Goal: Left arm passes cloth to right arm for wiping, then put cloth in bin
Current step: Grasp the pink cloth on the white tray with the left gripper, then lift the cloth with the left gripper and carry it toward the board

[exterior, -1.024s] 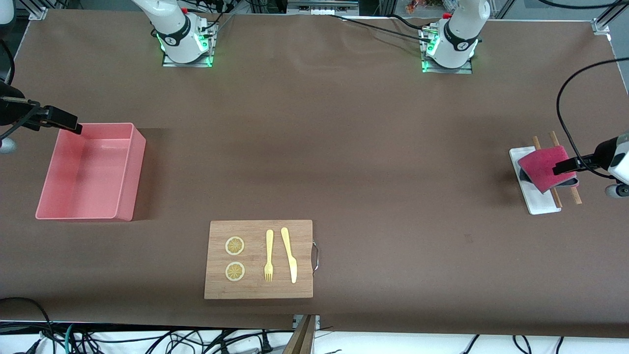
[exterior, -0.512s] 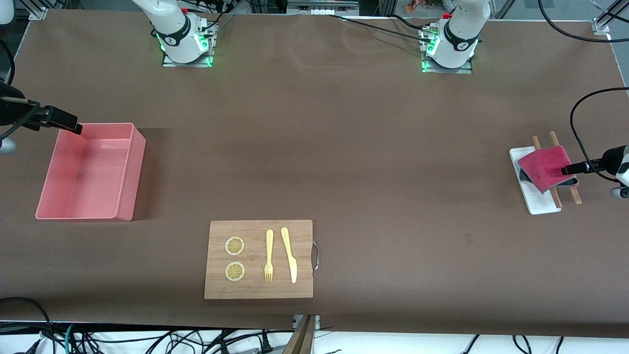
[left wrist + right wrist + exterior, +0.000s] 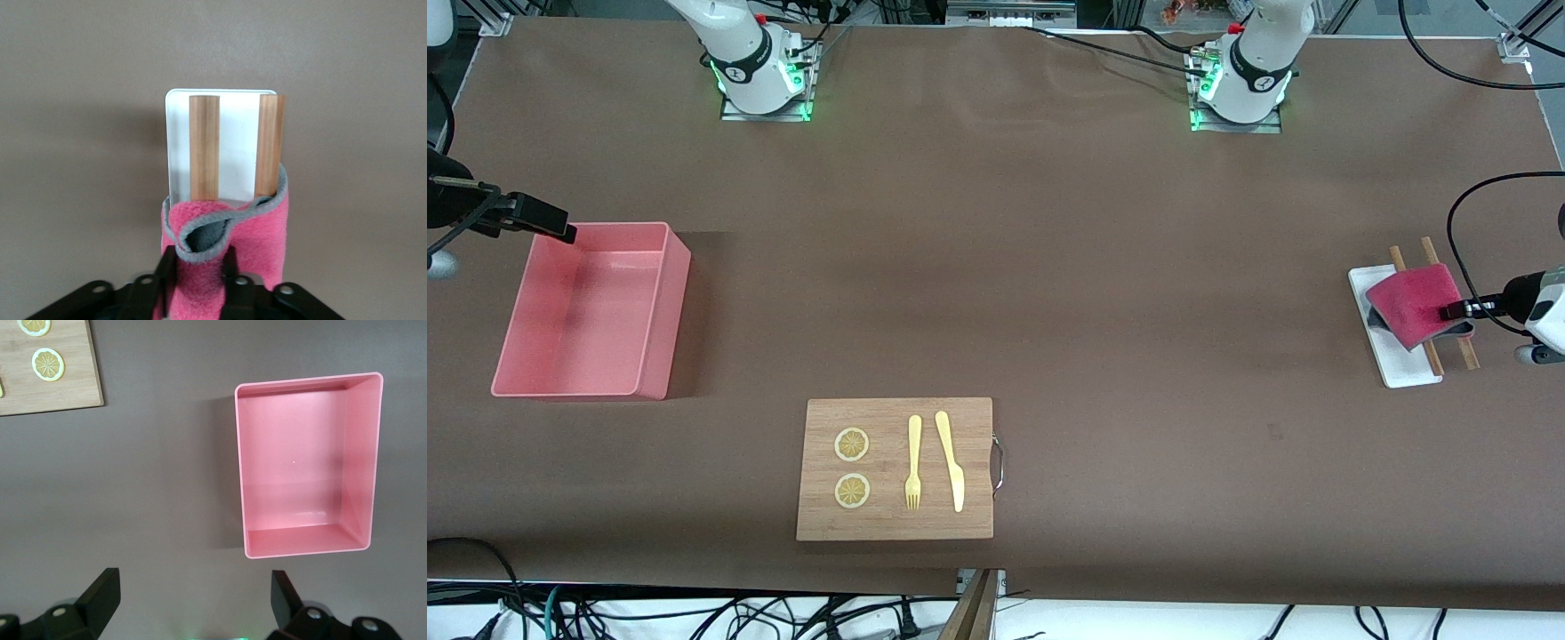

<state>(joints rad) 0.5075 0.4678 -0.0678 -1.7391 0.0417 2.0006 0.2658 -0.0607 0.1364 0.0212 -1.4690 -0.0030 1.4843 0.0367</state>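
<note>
The magenta cloth (image 3: pixel 1409 307) lies folded on two wooden sticks (image 3: pixel 1465 354) across a small white tray (image 3: pixel 1400 369) at the left arm's end of the table. My left gripper (image 3: pixel 1458 310) is closing on the cloth's edge. In the left wrist view its fingers (image 3: pixel 165 267) stand around a bunched fold of the cloth (image 3: pixel 260 247), whose grey underside shows. The pink bin (image 3: pixel 667 320) stands at the right arm's end of the table. My right gripper (image 3: pixel 560 229) hangs open and empty over the bin's corner. It waits there, and the right wrist view shows the bin (image 3: pixel 307 543) empty.
A wooden board (image 3: pixel 978 444) with a metal handle lies near the front camera's edge. It holds two lemon slices (image 3: pixel 852 444), a yellow fork (image 3: pixel 913 462) and a yellow knife (image 3: pixel 951 460). Its corner shows in the right wrist view (image 3: pixel 67 380). Brown table cover spreads between board, bin and tray.
My left gripper has turned and settled at the cloth's edge, and its fingers are closing on the fold. The cloth still rests on the sticks. The right arm has not moved.
</note>
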